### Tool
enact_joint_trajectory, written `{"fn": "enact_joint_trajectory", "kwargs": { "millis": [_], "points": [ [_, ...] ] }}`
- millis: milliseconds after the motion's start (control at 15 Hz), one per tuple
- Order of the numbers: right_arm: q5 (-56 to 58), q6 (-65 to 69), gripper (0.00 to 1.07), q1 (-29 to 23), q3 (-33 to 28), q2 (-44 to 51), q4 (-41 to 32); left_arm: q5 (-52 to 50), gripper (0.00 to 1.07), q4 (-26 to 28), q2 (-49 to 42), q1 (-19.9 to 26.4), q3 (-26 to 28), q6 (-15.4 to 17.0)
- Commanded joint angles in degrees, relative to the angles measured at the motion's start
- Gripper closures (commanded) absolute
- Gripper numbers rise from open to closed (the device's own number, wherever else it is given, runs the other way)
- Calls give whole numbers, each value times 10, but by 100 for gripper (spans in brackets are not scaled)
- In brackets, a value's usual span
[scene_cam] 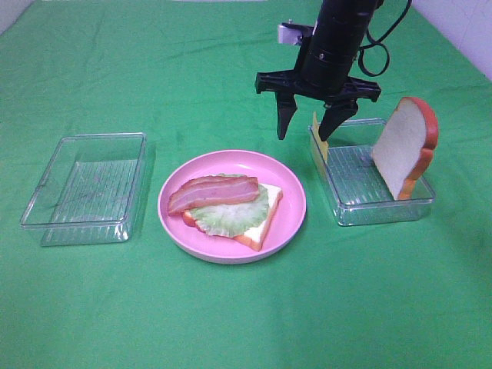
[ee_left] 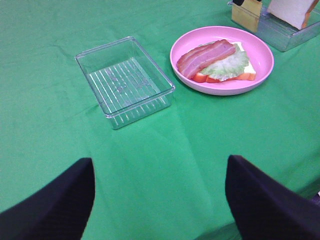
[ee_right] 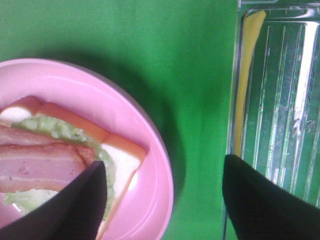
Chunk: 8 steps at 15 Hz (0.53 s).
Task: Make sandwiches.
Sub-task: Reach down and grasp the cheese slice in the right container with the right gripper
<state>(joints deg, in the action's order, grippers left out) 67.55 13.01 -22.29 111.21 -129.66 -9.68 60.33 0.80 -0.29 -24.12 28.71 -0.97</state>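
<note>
Green cloth (scene_cam: 231,323) is laid over the whole table. The right arm is held pointing straight down, right pincer (scene_cam: 307,129) spread open and empty over the clear box's (scene_cam: 384,211) rim, just beside the cheese slice (scene_cam: 318,137). The half-built sandwich (scene_cam: 231,207) is parked on the pink plate (scene_cam: 292,201), roughly 8 o'clock from that pincer. The left pincer (ee_left: 160,200) is spread open too, well apart from the plate.

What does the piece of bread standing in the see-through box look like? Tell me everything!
The bread slice is a toy with a plain white face, an orange-brown crust round its edge and a rounded top. It stands tilted on its lower edge inside the clear box on the right, near that box's right end, and rises well above the rim. Only the box touches it. The yellow cheese stands at the other end.
</note>
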Motion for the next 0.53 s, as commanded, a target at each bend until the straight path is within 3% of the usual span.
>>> {"fn": "enact_joint_trajectory", "kwargs": {
  "millis": [67, 333, 400, 533],
  "points": [
    [2, -3, 47, 3, 3, -9, 2, -4, 36, 2, -13, -1, -1, 2],
    [4, 6, 59, 3, 3, -9, 25, -4, 36, 2, -13, -1, -1, 2],
    [4, 10, 66, 3, 3, -9, 34, -4, 36, 2, -13, -1, -1, 2],
    [5, 9, 67, 3, 5, -9, 18, -4, 36, 2, -13, -1, -1, 2]
  ]
}}
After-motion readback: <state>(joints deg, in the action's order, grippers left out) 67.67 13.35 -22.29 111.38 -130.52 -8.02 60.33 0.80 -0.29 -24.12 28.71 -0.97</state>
